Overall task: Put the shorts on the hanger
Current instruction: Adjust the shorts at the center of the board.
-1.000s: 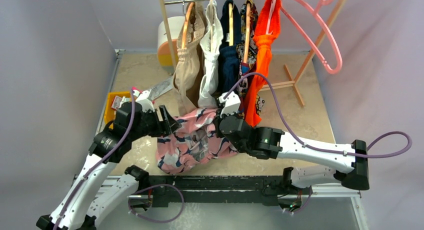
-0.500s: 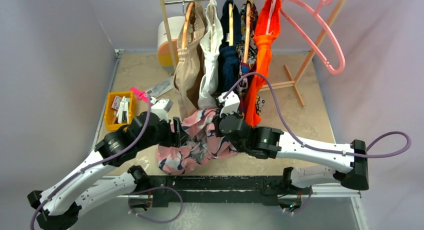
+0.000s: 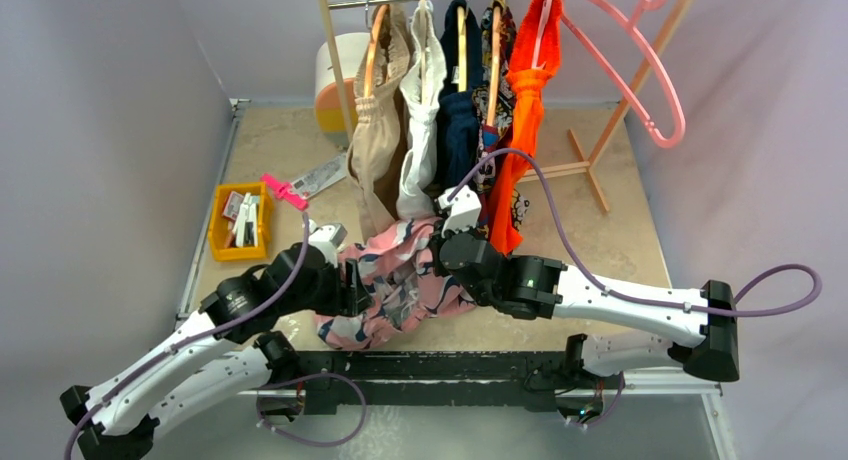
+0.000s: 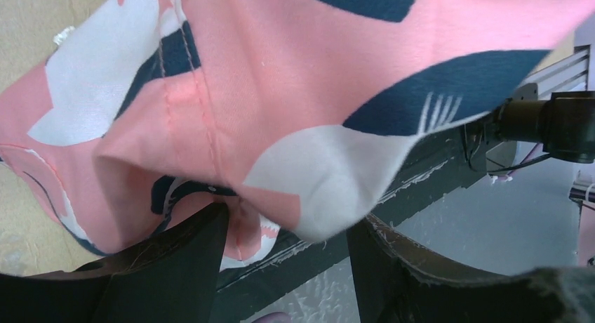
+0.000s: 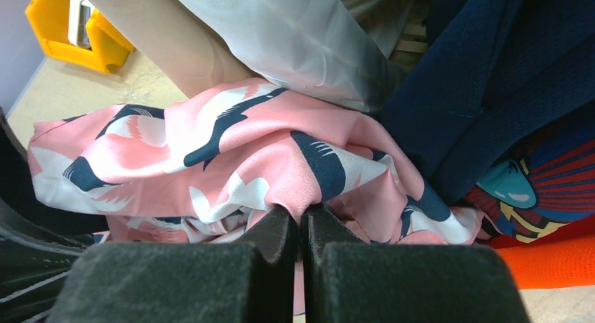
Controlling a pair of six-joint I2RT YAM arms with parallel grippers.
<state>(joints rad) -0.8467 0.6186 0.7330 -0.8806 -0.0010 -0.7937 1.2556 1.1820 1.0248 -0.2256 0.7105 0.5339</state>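
Observation:
The pink shorts [image 3: 395, 280] with navy and white swirls hang bunched between both arms, just above the table's near edge. My right gripper [image 5: 302, 214] is shut on a fold of the shorts [image 5: 231, 147] and holds them up; in the top view the right gripper [image 3: 443, 252] sits at their right side. My left gripper [image 4: 288, 228] is open under the lower hem of the shorts [image 4: 281, 91], a lobe of cloth dipping between its fingertips [image 4: 210, 225]. From above, the left gripper [image 3: 355, 285] presses into the left side. The empty pink hanger [image 3: 640, 70] hangs at the rack's right end.
A wooden rack [image 3: 335, 40] at the back carries beige, white, navy and patterned garments, plus an orange garment [image 3: 525, 110]. A yellow bin [image 3: 240, 220] and a pink tool [image 3: 283, 192] lie at the left. A dark rail [image 3: 450, 365] runs along the near edge.
My left arm has moved lower and toward the near edge, pushing its open gripper in under the left side of the shorts and uncovering the yellow bin. The right gripper has kept its hold in place.

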